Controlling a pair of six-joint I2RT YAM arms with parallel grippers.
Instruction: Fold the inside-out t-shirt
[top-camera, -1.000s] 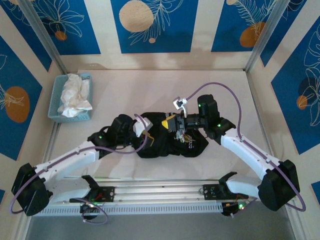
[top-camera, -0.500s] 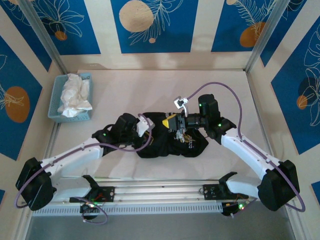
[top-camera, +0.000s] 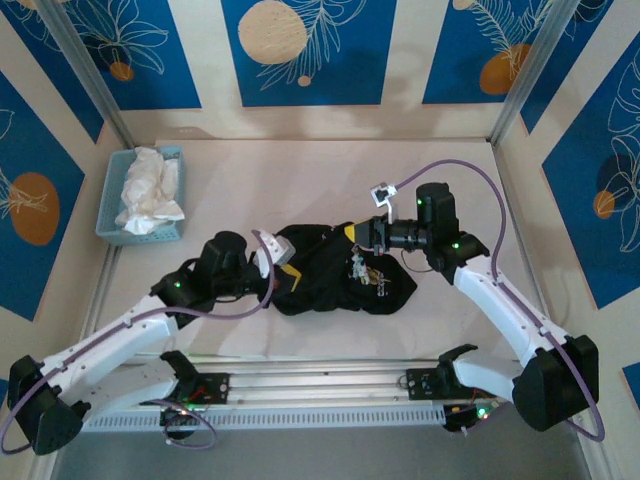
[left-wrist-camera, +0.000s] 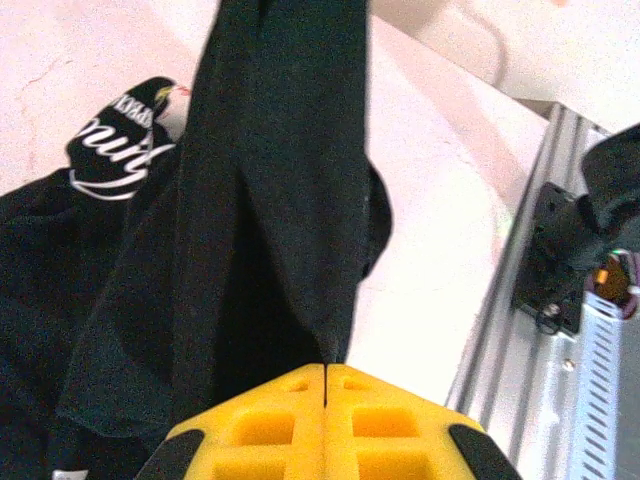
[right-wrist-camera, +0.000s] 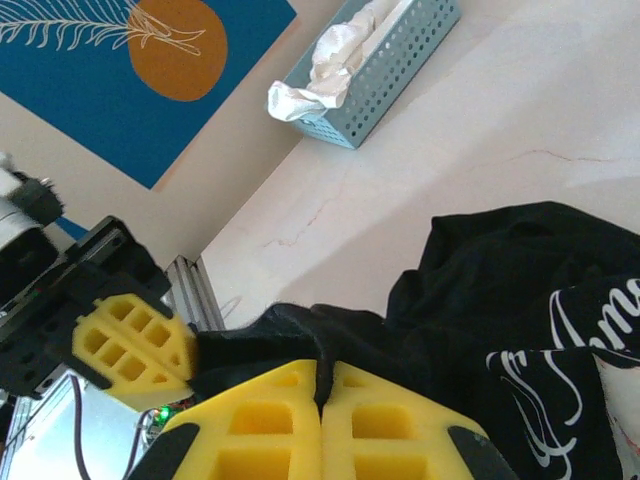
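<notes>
Beige worktop (top-camera: 300, 180) seen from overhead: the crumpled black cloth inside-out t-shirt (top-camera: 335, 288) lies bunched at its middle, between both arms. Left wrist view: the left gripper (left-wrist-camera: 326, 378) is clenched on a taut fold of black cloth. Right wrist view: the right gripper (right-wrist-camera: 322, 388) pinches another edge. The smart play looks to be drawing both grips apart evenly, so the shirt spreads flat before folding.
</notes>
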